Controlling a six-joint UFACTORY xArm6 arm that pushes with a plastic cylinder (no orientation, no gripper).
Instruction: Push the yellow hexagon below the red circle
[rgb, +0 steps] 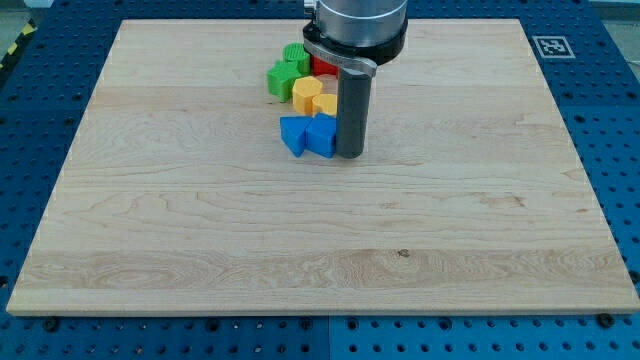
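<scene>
Listing from the view's left: two green blocks (286, 70), shapes unclear, well left of and above my tip (350, 154). Yellow hexagon (307, 92), above-left of the tip, beside a second yellow block (326, 104) near the rod. Red block (323, 67), mostly hidden by the arm, above the hexagon. Two blue blocks (308, 134), the right one touching the rod's left side. Tip: a plain rod, no jaws; holds nothing, rests on the wooden board (480, 200).
</scene>
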